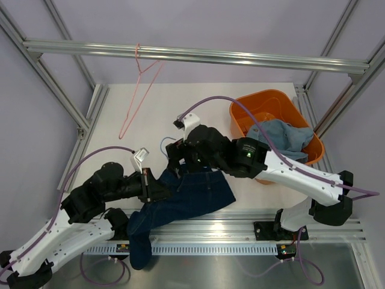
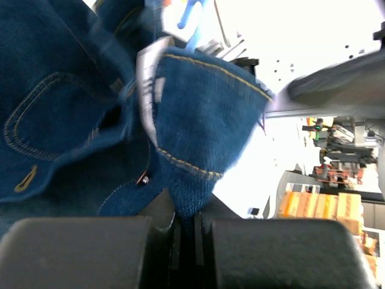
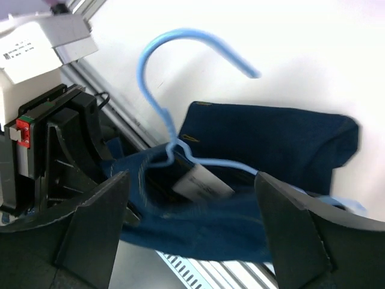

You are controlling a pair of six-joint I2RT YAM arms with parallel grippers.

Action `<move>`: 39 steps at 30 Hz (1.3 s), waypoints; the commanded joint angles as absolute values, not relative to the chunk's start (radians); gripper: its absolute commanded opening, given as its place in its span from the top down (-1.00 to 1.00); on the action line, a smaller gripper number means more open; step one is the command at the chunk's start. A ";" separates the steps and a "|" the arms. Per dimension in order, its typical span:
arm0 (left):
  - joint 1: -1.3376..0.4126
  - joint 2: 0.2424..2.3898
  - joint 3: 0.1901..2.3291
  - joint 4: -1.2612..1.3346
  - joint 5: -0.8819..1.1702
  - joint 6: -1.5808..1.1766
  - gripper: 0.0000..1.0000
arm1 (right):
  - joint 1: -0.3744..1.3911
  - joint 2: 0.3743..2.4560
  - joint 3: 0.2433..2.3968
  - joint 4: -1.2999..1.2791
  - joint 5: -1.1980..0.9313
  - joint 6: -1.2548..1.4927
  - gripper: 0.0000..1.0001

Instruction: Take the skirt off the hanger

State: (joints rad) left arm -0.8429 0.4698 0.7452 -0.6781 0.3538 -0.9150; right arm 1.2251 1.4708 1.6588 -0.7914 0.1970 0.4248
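Freeing the dark blue denim skirt (image 1: pixel 192 195) from its light blue wire hanger (image 3: pixel 187 33) was the step in hand, I judged. Both were held up above the white table's (image 1: pixel 156 102) near edge. My left pincer (image 2: pixel 186 226) was clenched on a denim fold. My right pincer (image 3: pixel 192 180) hung wide open over the hanger's neck, touching nothing. Next it needed to close there and draw the hanger out.

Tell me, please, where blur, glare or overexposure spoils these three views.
Top external: evenly lit and sharp, the skirt plainly readable. Left wrist: the skirt sits so close it smears, and the background at right is blown white. Right wrist: the table glares white, the near fingers are soft, the blue hanger only slightly blurred.
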 commanded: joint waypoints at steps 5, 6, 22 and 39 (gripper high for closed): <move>-0.841 0.408 0.805 -0.681 0.330 -0.891 1.00 | 1.239 1.289 1.688 -0.867 0.362 0.442 -0.90; -0.841 0.403 0.801 -0.663 0.340 -0.893 1.00 | 1.241 1.260 1.675 -0.870 0.371 0.440 -0.90; -0.841 0.311 0.808 -0.532 0.440 -0.923 1.00 | 1.239 1.091 1.387 -0.703 0.292 0.656 -0.46; -0.841 0.373 0.779 -0.264 0.453 -0.851 1.00 | 1.239 1.150 1.339 -0.362 0.316 1.153 -0.38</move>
